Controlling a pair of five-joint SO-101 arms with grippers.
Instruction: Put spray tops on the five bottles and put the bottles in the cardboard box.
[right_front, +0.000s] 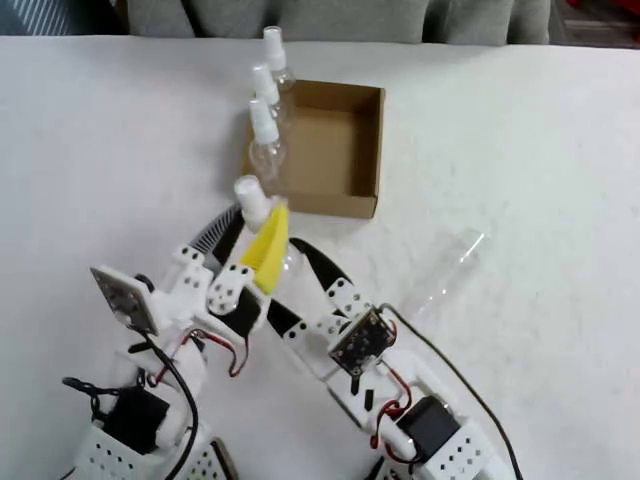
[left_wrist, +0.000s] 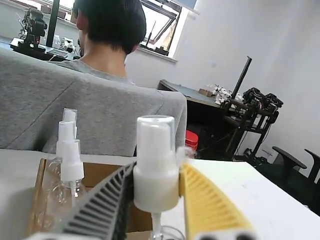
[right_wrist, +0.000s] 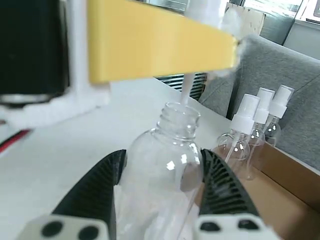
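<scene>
Item 1. Left gripper (right_front: 254, 208): one yellow finger (left_wrist: 210, 205) and one dark ribbed finger (left_wrist: 102, 205). Both were closed on the white collar of the spray top (left_wrist: 156, 165). The top stood upright, clear cap uppermost, and was held above the table (right_front: 100, 150) just in front of the box's near left corner.

Item 2. Right gripper (right_wrist: 162, 167): two black ribbed fingers, one on each side of the bottle (right_wrist: 160, 150) and clamped on it. The bottle was clear and upright with its mouth open, and sat directly under the spray top.

Item 3. Tube (right_wrist: 185, 89): thin and white, it hung from the spray top with its lower end at the bottle's mouth. How far it reached into the neck could not be told.

Item 4. Box (right_front: 345, 150): cardboard with an open top, it sat on the table just beyond the two grippers.

Item 5. Capped bottles (right_front: 264, 135): three clear bottles, each with a white spray top fitted. They stood upright in a row inside the box, along its left wall, close together.

Item 6. Loose bottle (right_front: 445, 268): clear, it lay on its side on the table to the right of the right arm. It was apart from the box and touched by neither gripper.
</scene>
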